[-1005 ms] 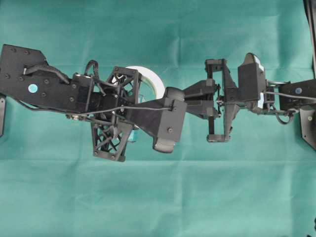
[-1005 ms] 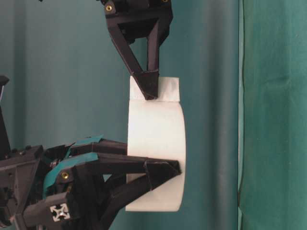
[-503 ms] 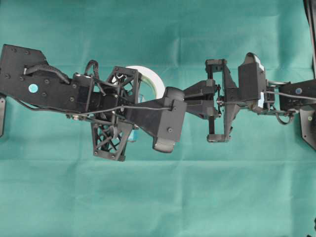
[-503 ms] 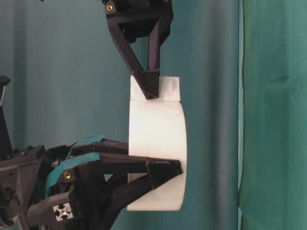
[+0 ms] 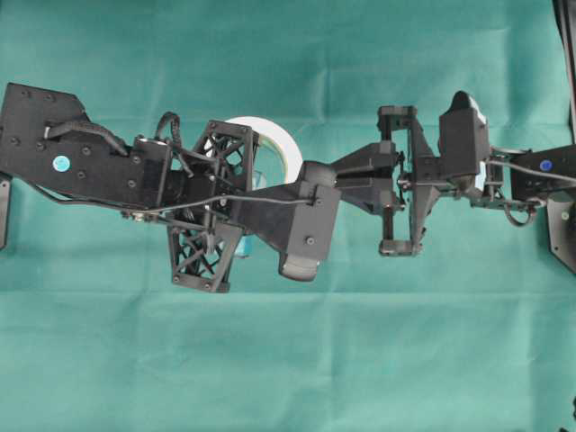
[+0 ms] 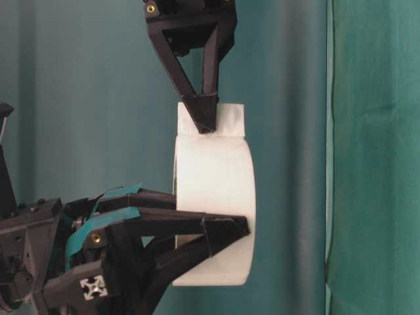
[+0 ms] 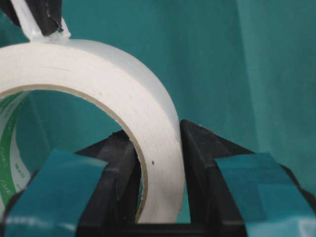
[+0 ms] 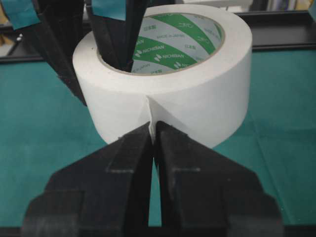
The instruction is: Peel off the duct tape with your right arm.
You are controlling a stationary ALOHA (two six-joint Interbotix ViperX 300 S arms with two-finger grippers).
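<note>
The duct tape (image 8: 168, 94) is a wide white roll with a green-printed core, held up off the cloth. My left gripper (image 7: 155, 133), with teal pads, is shut on the roll's wall, one finger inside the core and one outside. In the table-level view the roll (image 6: 213, 210) is held flat with the left gripper (image 6: 226, 230) clamping one side. The right arm (image 5: 405, 180) reaches in from the right. Its gripper (image 8: 153, 127) is shut on the loose strip end (image 6: 226, 120), which sticks out from the side of the roll. From overhead only the roll's rim (image 5: 270, 135) shows.
Green cloth (image 5: 288, 360) covers the whole table. The left arm's camera block (image 5: 301, 225) hangs over the roll in the overhead view. A fold in the cloth backdrop (image 6: 328, 157) runs down the right of the table-level view.
The right gripper has moved very slightly away from the roll with the strip end pinched in it. The left gripper and the roll have shifted a little. Both grips are unchanged.
</note>
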